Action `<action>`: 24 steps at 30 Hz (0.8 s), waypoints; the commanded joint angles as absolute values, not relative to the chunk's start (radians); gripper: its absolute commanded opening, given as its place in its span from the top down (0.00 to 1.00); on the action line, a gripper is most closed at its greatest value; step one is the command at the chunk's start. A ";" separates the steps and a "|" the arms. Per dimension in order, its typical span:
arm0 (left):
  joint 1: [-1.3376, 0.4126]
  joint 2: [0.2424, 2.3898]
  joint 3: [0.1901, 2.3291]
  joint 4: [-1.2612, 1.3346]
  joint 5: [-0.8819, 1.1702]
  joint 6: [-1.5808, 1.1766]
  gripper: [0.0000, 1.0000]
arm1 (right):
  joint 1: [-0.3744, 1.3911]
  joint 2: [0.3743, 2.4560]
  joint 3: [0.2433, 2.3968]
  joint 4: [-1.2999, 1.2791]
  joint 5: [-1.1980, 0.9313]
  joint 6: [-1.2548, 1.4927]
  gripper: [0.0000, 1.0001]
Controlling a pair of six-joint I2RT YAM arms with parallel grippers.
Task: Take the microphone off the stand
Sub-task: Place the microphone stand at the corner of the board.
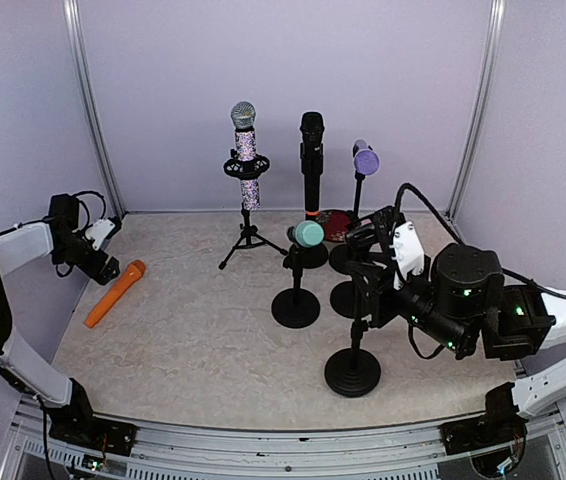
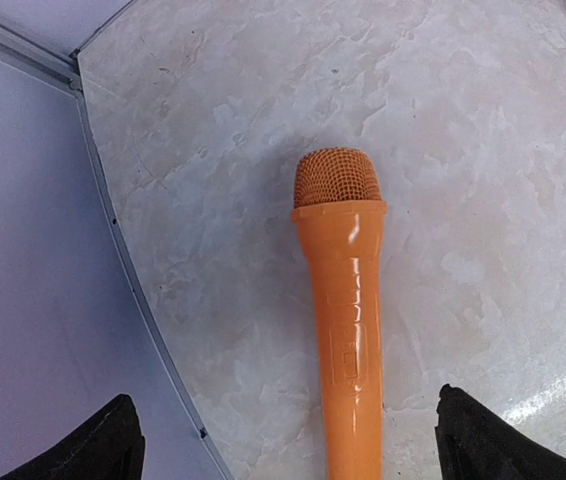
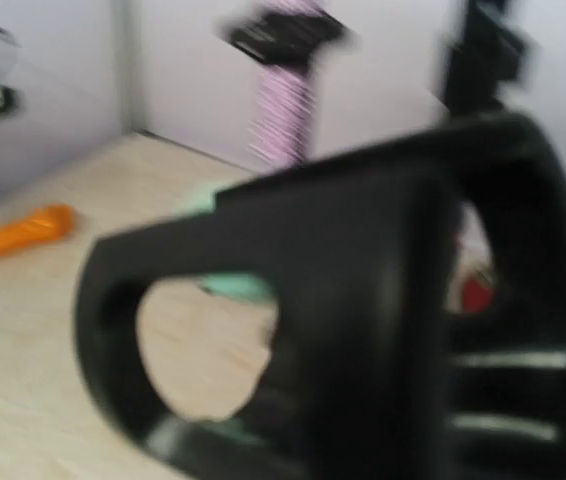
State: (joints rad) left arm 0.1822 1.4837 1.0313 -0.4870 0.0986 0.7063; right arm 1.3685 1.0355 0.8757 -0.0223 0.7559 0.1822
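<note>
Left gripper [image 2: 293, 445] spread wide above orange microphone [image 2: 348, 300], lying flat on table [image 1: 193, 330] between the fingertips, untouched, grille end farthest away. Right gripper [image 1: 368, 295] up against top clip of black stand [image 1: 352, 370]; grip impossible to tell through blur.

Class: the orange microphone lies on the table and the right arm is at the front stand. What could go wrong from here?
The right gripper sits at the top of the front stand, with the teal microphone close behind; a sideways pull might knock them together. The orange microphone lies loose by the open left gripper; a nudge might roll it.
</note>
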 commanded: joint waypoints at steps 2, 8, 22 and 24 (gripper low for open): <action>0.164 1.462 1.080 -0.547 0.132 0.692 0.01 | 1.243 0.906 0.799 -0.067 0.831 0.276 1.00; 0.127 1.443 1.086 -0.568 0.150 0.690 0.01 | 1.032 0.872 0.747 -0.010 0.782 0.209 1.00; 0.088 1.433 1.085 -0.608 0.205 0.701 0.01 | 0.459 1.262 0.848 0.534 0.432 0.016 1.00; 0.085 1.433 1.084 -0.612 0.206 0.700 0.01 | 0.433 1.367 0.907 0.626 0.426 -0.023 1.00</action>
State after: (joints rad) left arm 0.0940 1.4464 1.0576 -0.5861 0.1837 0.7006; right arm 0.4900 1.2263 0.8001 0.3580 0.5125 0.0689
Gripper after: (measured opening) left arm 0.988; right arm 0.217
